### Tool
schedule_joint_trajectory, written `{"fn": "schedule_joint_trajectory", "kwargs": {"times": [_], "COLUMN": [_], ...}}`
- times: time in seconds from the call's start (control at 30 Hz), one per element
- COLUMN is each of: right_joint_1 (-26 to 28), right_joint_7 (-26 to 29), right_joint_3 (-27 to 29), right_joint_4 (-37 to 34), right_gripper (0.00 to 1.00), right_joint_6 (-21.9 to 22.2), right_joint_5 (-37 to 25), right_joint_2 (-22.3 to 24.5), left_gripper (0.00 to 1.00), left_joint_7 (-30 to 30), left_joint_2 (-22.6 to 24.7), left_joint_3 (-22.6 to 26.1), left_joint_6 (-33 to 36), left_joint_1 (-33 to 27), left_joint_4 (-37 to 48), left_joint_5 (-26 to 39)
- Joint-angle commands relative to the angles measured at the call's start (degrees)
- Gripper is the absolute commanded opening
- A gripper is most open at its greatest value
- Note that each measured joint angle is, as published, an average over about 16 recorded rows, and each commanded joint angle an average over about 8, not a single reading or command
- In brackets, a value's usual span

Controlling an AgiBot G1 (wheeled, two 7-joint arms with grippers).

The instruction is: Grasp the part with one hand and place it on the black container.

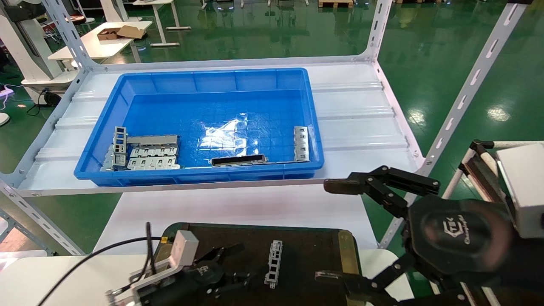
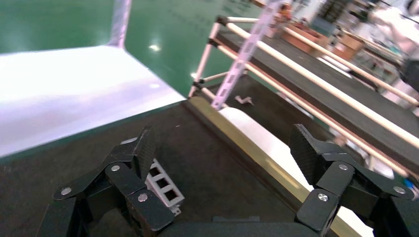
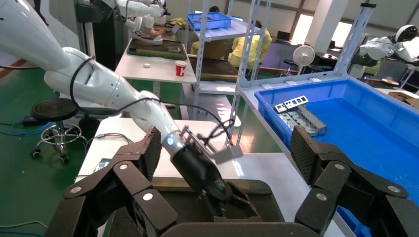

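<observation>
We see the left gripper (image 1: 231, 265) low over the black container (image 1: 346, 255), jaws spread wide and holding nothing. The part (image 1: 274, 263) lies flat on the container's dark floor, just beside the left gripper's fingertips. Beyond the container's right rim hovers the right gripper (image 1: 335, 231), jaws wide and empty. Farther back, past the white tabletop (image 1: 238, 208), the blue bin (image 1: 204, 176) sits on a shelf, holding grey tabbed plates (image 1: 153, 152) and a dark-slotted bar (image 1: 239, 160).

Arms: glossy white shells, black cable.
Left gripper (image 1: 238, 267): black jointed links, silver screws, silvery camera box.
Right gripper (image 1: 335, 231): black octagonal body, white logo.
</observation>
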Motion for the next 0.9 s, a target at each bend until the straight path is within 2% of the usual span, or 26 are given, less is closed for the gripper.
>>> {"fn": "schedule_joint_trajectory", "kwargs": {"times": [0.03, 0.47, 0.7, 0.9], "right_joint_1": [0.0, 0.0, 0.0, 0.0], "right_joint_7": [0.0, 0.0, 0.0, 0.0], "right_joint_3": [0.0, 0.0, -0.1, -0.1], "right_joint_4": [0.0, 0.0, 0.0, 0.0], "right_gripper": [1.0, 1.0, 1.0, 1.0], "right_joint_6": [0.0, 0.0, 0.0, 0.0], "right_joint_5": [0.0, 0.0, 0.0, 0.1], "right_joint_2": [0.0, 0.0, 0.0, 0.0], "left_gripper": [1.0, 1.0, 1.0, 1.0], "left_joint_7": [0.7, 2.6, 1.6, 0.6], "left_joint_2": [-1.6, -11.4, -15.7, -17.5], "left_joint_3": [-0.1, -1.3, -2.6, -3.3], "left_joint_6": [2.6, 12.9, 14.6, 13.9], "left_joint_1": [0.0, 1.4, 3.5, 4.6], "left_joint_4": [-0.9, -8.9, -15.1, -19.2], "left_joint_5": [0.0, -1.0, -3.2, -4.3]}}
